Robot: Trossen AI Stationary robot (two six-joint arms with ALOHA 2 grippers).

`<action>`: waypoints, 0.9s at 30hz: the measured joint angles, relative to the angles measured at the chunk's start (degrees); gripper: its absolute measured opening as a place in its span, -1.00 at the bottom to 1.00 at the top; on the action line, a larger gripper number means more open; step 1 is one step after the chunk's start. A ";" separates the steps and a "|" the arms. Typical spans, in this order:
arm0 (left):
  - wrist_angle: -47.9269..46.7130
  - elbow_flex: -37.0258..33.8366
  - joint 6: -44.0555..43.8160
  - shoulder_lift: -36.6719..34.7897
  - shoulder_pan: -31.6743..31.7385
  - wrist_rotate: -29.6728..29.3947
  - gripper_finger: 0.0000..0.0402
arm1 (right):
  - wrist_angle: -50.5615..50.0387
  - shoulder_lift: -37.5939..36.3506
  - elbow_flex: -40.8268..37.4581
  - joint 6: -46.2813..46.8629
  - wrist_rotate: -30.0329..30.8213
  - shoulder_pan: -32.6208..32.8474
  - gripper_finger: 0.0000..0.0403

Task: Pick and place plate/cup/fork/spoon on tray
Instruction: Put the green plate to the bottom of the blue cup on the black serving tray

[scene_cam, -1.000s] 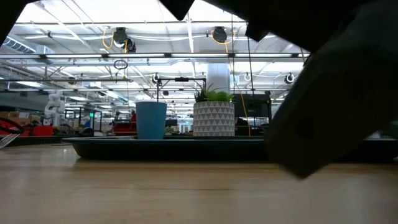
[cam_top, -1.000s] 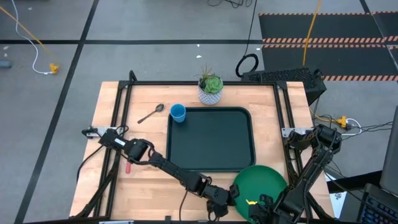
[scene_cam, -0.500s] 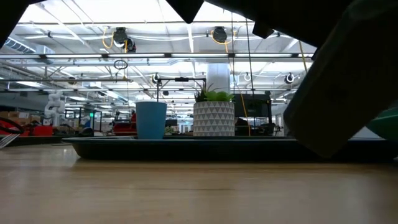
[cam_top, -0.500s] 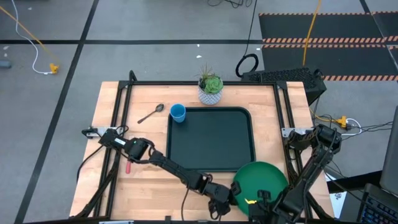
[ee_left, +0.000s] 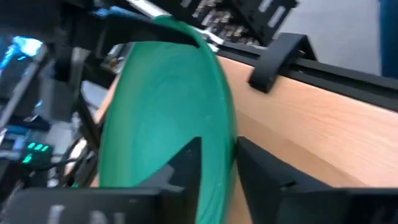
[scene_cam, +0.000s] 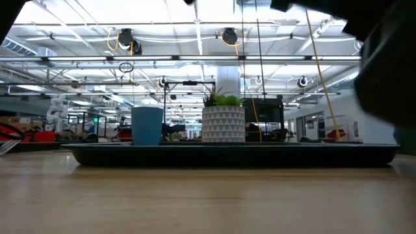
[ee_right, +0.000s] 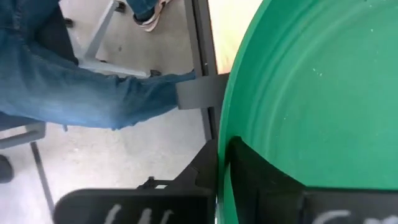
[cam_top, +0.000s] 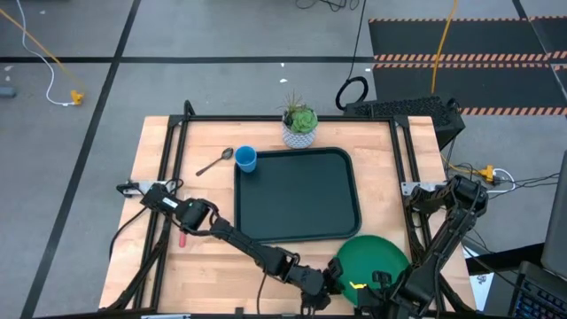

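The green plate hangs tilted over the table's near right corner. My right gripper is shut on it. My left gripper is open, with one finger on either side of the plate's rim. Whether it touches the rim I cannot tell. The dark tray lies in the middle of the table. The blue cup stands in the tray's far left corner, and the silver spoon lies to its left. The fork's red handle shows beside my left arm. My right gripper pinches the plate's rim on its near side. One finger lies on the plate's upper face and the other is outside, below the rim. The fingers slant down from the table's near right. The plate is tilted; the low view shows its edge above the tabletop.
A potted plant in a white patterned pot stands just beyond the tray's far edge. A black frame rail runs round the table. A person's leg in jeans is beside the near right corner.
The tray has slid a little toward the table's left edge, and the cup at its far left corner has moved that way too. In the low view the dark arm has drawn off to the right. The plate stays over the near right corner.
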 joint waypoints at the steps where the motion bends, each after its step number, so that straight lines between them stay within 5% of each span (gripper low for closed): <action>1: 0.49 0.01 -0.58 -0.06 -0.33 -1.43 -0.39 | 0.03 -0.25 -0.01 0.12 -0.02 0.11 -0.97; 7: -2.26 0.09 -4.75 -2.99 -3.17 -9.98 -0.01 | 1.07 -2.53 -0.02 2.19 -0.37 0.17 -0.98; 12: -13.26 0.09 -15.16 -9.03 -5.24 -12.94 0.09 | 3.65 -4.62 -0.02 3.72 -0.44 0.17 -0.99; 20: -43.23 0.09 -36.88 -19.22 -5.84 -14.54 -0.06 | 5.61 -8.45 0.17 3.88 -0.10 0.12 -0.99; 27: -63.85 0.04 -51.41 -20.76 -7.62 -17.61 -0.30 | 2.68 -10.59 5.22 -6.32 6.21 -0.77 -0.99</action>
